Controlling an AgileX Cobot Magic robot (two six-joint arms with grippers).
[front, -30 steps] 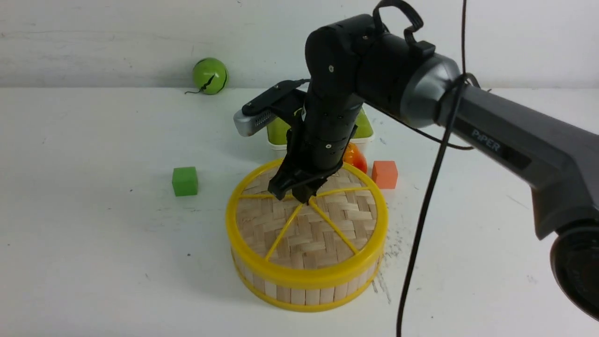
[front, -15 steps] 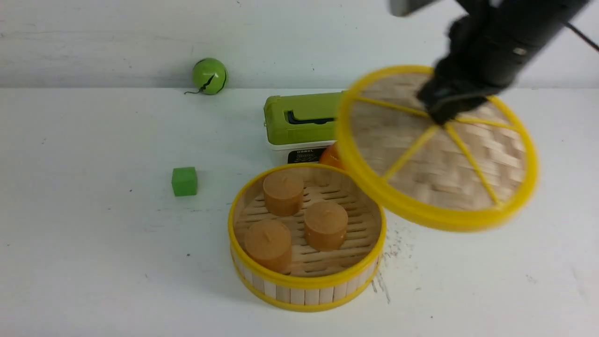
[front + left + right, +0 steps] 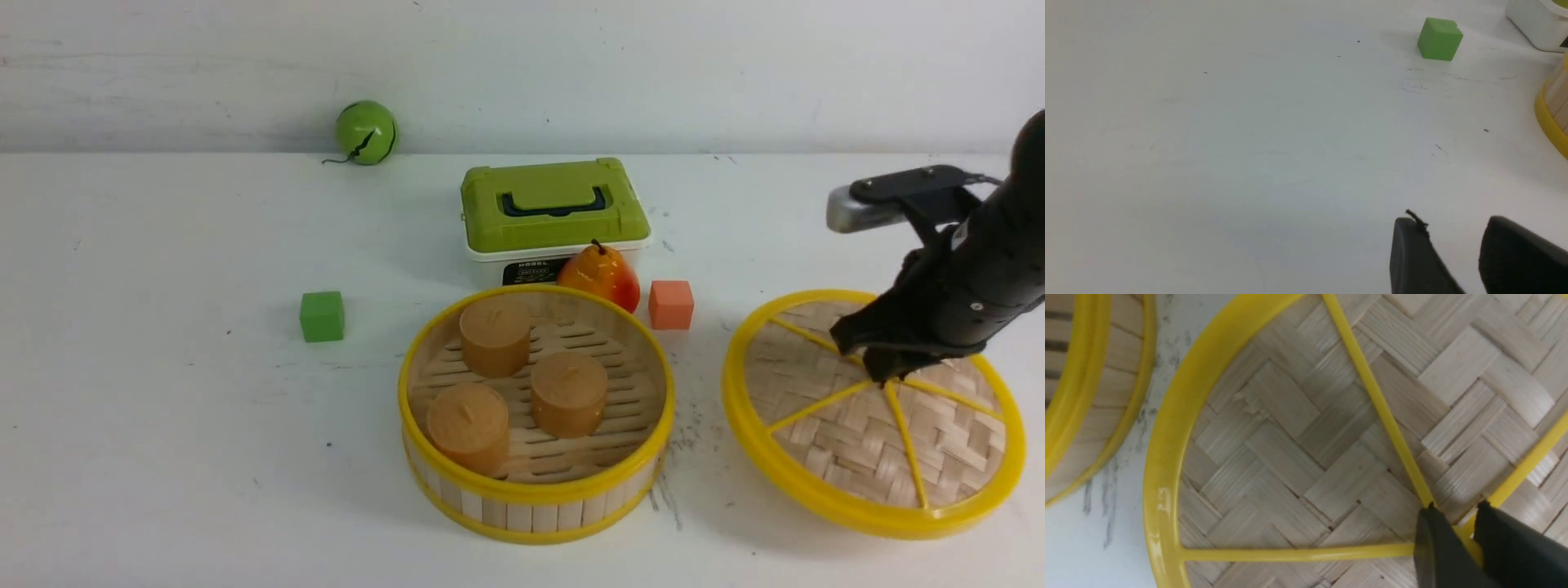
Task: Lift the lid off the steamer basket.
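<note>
Half a second back, the large round woven-bamboo lid with a thick yellow rim and thin yellow spokes (image 3: 849,441) hung tilted in the air. It is now low on the white table (image 3: 163,408) to the right of the round shallow steamer basket with a bamboo-slat wall and yellow rims (image 3: 535,490), well clear of it. Whether it lies fully flat I cannot tell — a shadow shows under the edge nearest the basket.

The right gripper (image 3: 883,371) pinches the hub where the spokes meet, its jaws nearly closed on the yellow plastic in the right wrist view. The basket stands open, with three brown cylinders (image 3: 494,335) on its slatted floor.

I judge the lifting done and the set-down in hand. The next move calls for settling the lid flat, parting the jaws and rising straight up so the spokes do not snag.

The left gripper (image 3: 1453,228) hovers over bare table left of the basket — jaws apart, holding nothing. A green cube (image 3: 322,316) sits further left.
</note>
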